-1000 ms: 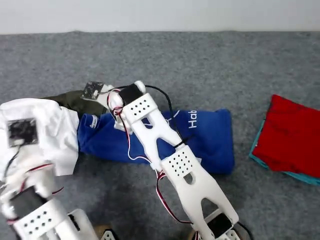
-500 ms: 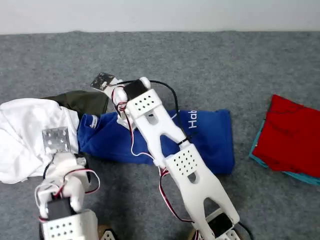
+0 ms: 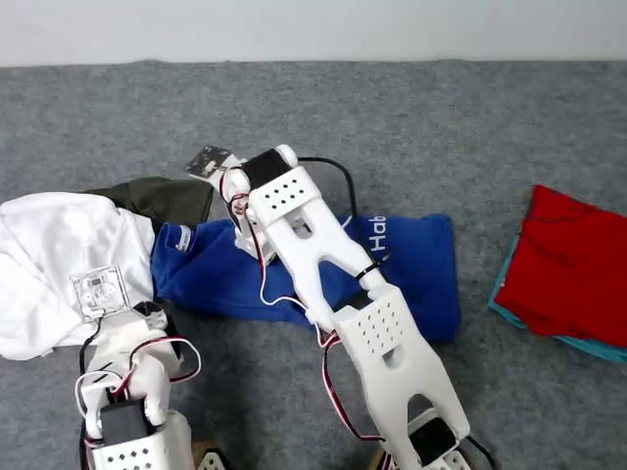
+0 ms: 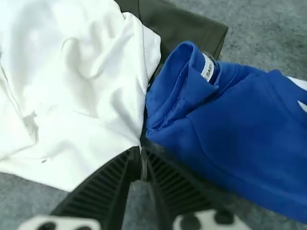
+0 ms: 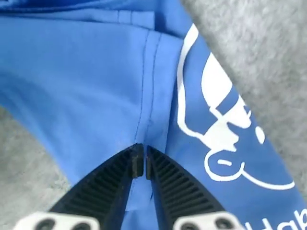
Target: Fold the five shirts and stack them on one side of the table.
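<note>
A blue shirt lay part-folded at the middle of the grey table. A crumpled white shirt and a dark green shirt touched its left end. At the right, a folded red shirt rested on a teal shirt. The left gripper was pressed together, its tips at the white shirt's near edge. The right gripper was pressed together, its tips against the blue shirt's seam.
</note>
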Action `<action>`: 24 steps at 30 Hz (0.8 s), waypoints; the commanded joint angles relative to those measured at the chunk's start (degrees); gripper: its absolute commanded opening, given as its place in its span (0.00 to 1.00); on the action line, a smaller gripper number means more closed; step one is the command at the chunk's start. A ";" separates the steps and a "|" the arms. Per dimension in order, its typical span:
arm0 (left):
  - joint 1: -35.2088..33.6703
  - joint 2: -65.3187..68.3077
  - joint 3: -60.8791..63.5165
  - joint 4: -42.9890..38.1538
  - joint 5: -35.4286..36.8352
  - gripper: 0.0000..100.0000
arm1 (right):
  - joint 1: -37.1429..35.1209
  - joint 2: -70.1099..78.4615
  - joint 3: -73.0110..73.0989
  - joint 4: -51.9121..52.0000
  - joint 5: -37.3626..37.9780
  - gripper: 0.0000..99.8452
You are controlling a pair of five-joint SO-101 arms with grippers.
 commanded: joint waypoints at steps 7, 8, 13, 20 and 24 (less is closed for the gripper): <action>0.18 -0.62 -0.48 8.62 0.97 0.01 | -0.40 -5.58 8.62 1.80 -0.79 0.02; 0.18 -0.62 -0.48 9.58 0.97 0.01 | -0.40 -4.35 8.88 1.10 -0.70 0.02; 0.44 -0.62 -0.48 9.58 0.97 0.01 | -0.75 -3.12 5.19 2.42 -0.97 0.02; 0.44 -0.62 -0.48 9.58 0.97 0.01 | -0.04 -12.62 4.57 2.51 -0.97 0.02; 0.44 -0.62 -0.48 9.58 0.97 0.01 | 2.42 -20.00 9.14 2.51 -0.97 0.02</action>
